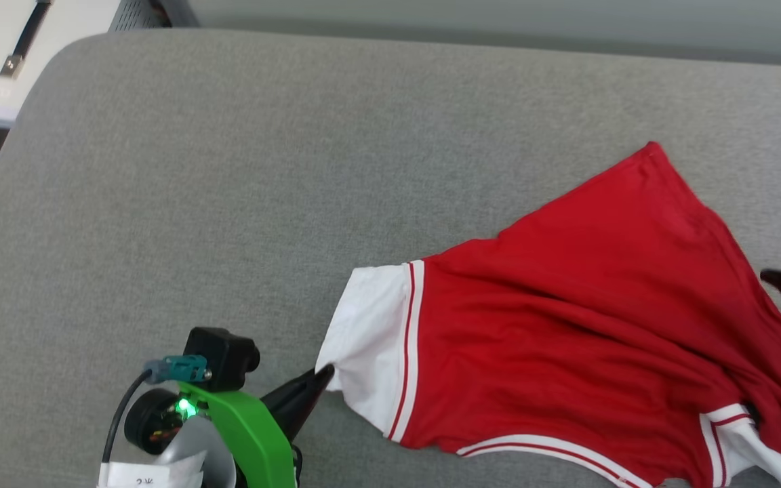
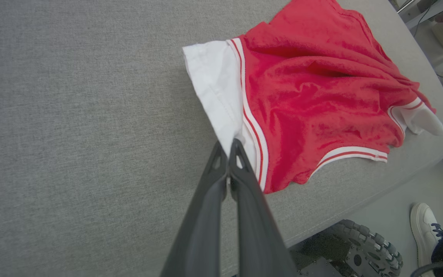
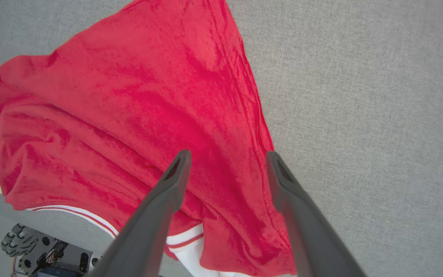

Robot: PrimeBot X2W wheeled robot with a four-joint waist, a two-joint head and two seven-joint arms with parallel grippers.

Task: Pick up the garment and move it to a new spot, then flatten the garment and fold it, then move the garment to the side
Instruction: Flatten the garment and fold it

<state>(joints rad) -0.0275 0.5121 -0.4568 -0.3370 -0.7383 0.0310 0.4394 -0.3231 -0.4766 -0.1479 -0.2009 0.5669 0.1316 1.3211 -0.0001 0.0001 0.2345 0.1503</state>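
Red knit cloth with white sleeves: the garment (image 1: 567, 325) lies on the right-hand part of the grey upholstered surface (image 1: 228, 203), spread in a rough fan but rumpled, with deep folds running across its body. Its near hem lies close to the front edge of the surface. The left gripper (image 2: 229, 148) is closed, pinching the lower corner of the white sleeve (image 2: 217, 84). That bite appears thin, taking little more than the sleeve's edge. The right gripper (image 3: 228, 154) stands with its fingers wide apart above the red side seam and holds nothing. The garment is therefore secured at one point only. Assessed risks: a pull from the left alone would likely drag the cloth into a rope rather than flatten it, because nothing anchors the opposite side. The shallow sleeve pinch could slip under tension. The second sleeve (image 2: 425, 121) rests near the rim of the surface, so a careless sweep toward the robot could tip that end over the edge. A person's shoe (image 2: 423, 227) stands on the floor near the robot's base, so wide arm swings on that side warrant caution.
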